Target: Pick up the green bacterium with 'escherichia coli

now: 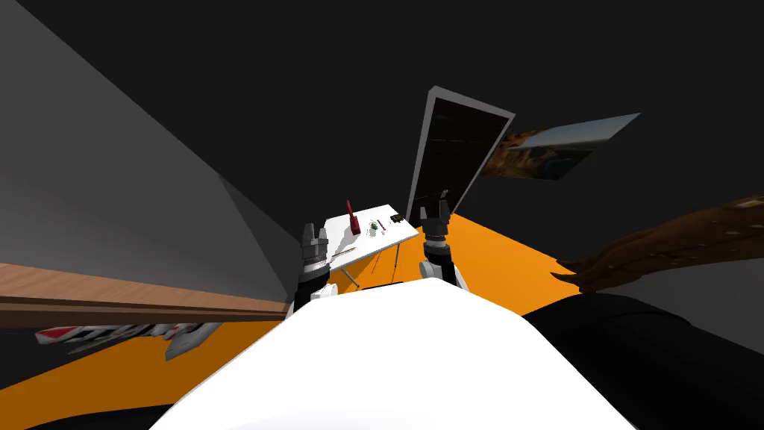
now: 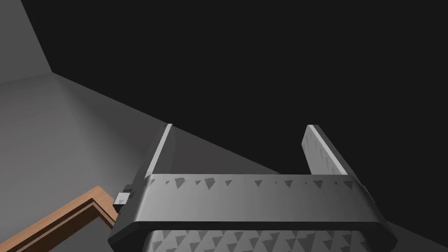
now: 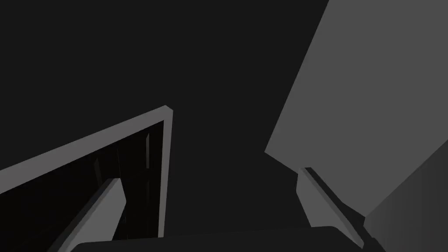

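A small green bacterium [image 1: 372, 226] is pictured near the middle of a white table [image 1: 336, 236] (its long axis cannot be read), just beside a red object [image 1: 352, 218]. The left gripper [image 1: 315, 231] and right gripper [image 1: 434, 210] are held apart from it, fingers spread.

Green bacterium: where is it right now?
In the head view, the green bacterium lies near the middle of the white table ahead, just right of the upright red object, with the left gripper and right gripper raised short of it.
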Controlling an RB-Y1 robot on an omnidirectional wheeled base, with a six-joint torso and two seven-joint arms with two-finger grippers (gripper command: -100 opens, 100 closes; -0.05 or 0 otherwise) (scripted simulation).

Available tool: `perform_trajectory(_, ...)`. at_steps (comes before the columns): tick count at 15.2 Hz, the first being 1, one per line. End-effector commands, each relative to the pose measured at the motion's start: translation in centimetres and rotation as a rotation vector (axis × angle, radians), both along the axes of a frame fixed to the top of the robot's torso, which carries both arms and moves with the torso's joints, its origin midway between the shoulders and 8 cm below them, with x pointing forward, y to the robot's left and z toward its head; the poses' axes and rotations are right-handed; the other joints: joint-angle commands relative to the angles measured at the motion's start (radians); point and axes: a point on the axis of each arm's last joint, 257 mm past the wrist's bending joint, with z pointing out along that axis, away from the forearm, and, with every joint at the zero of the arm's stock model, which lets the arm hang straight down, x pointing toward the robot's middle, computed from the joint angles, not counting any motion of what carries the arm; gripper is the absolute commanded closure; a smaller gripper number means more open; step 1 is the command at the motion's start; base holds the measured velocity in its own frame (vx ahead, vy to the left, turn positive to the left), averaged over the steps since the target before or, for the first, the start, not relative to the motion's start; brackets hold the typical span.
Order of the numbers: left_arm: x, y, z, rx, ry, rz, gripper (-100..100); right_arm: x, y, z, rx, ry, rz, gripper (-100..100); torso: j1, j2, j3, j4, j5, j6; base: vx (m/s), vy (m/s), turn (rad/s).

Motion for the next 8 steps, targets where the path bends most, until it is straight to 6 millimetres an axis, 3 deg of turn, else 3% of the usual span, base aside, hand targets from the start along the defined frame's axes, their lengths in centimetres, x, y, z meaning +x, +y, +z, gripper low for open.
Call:
perform_trajectory(1,0.3,-0.2,-0.2,0.030,0.014,-0.020,-100,0.0,0.0,0.0,0.000,0.000,0.000,0,0.000,0.000,0.000,0.000,0.000,0.000,-0.009,-0.003,-0.064)
perform_trajectory(8,2.5,0.0,-1.6,0.092,0.096,-0.063,-100,0.0,0.0,0.0,0.000,0.000,0.000,0,0.001,0.004,0.002,0.001,0.000,0.000,-0.046,0.001,-0.174)
